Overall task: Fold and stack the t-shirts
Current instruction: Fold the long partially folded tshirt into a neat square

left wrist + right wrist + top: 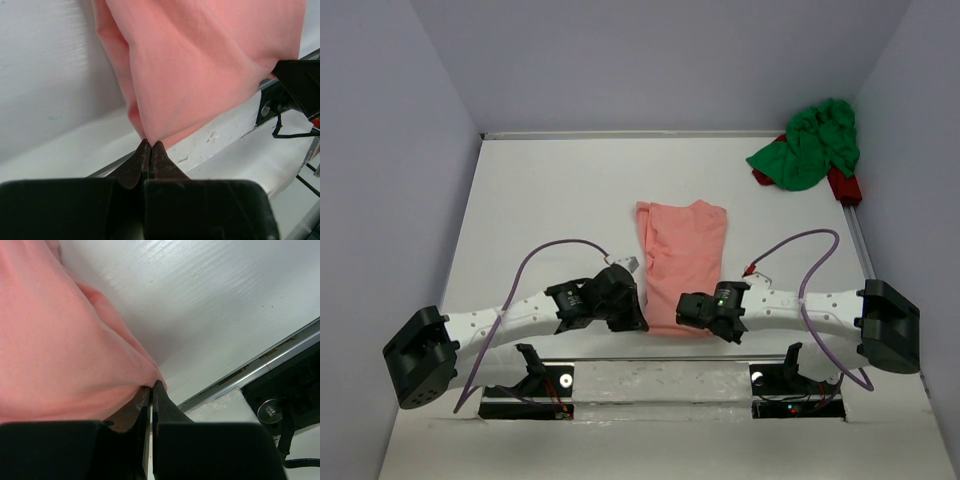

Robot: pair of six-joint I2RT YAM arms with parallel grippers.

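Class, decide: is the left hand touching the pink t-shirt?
Touching. The left wrist view shows the left hand pinching an edge of the pink t-shirt.

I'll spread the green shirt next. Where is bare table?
Bare table left of the pink shirt and behind it, up to the walls. Crowded: near edge with left arm and right arm; back-right corner with the green shirt.

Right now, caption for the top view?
Left pincer and right pincer shut on near corners of the salmon t-shirt; green t-shirt crumpled far right.
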